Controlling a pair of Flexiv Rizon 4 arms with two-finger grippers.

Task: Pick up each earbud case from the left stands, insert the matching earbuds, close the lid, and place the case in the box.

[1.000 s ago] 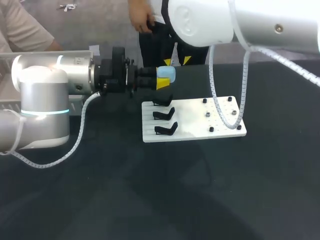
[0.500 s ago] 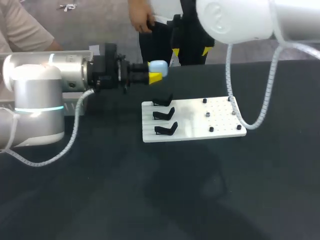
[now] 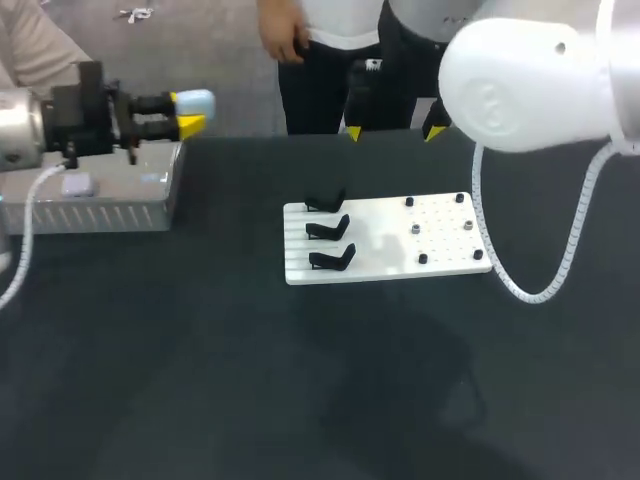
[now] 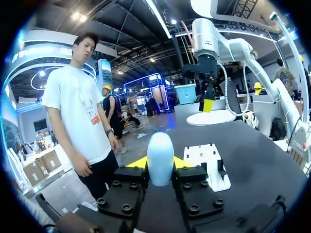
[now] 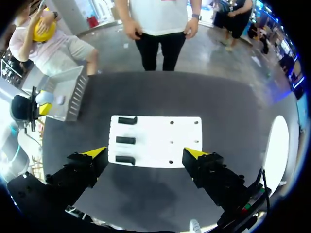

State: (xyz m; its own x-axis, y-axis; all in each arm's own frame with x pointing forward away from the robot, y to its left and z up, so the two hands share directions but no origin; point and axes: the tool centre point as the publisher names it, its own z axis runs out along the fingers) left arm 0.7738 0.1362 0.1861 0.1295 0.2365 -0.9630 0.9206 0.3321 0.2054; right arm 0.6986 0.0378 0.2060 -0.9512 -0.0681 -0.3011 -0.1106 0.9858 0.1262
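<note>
A light-blue earbud case [image 3: 196, 100] with its lid closed is clamped in my left gripper [image 3: 188, 113], which is shut on it above the right end of the grey metal box [image 3: 110, 210]. In the left wrist view the case [image 4: 160, 158] stands upright between the yellow tips of the left gripper [image 4: 160, 166]. My right gripper [image 3: 392, 131] hangs open and empty above the table's far edge, behind the white board [image 3: 385, 255]. From the right wrist, the right gripper [image 5: 145, 153] spreads wide above the board [image 5: 155, 141]. Three black stands [image 3: 330, 229] on the board are bare.
A pale small case [image 3: 76, 184] lies inside the box. The board's right half carries several small black pegs [image 3: 422, 258]. A person stands just beyond the far edge without touching the table. Dark tabletop [image 3: 300, 380] stretches in front of the board.
My left arm has swung left with the blue case, from beside the board to over the box. The right gripper has opened wide and drawn back to the right.
</note>
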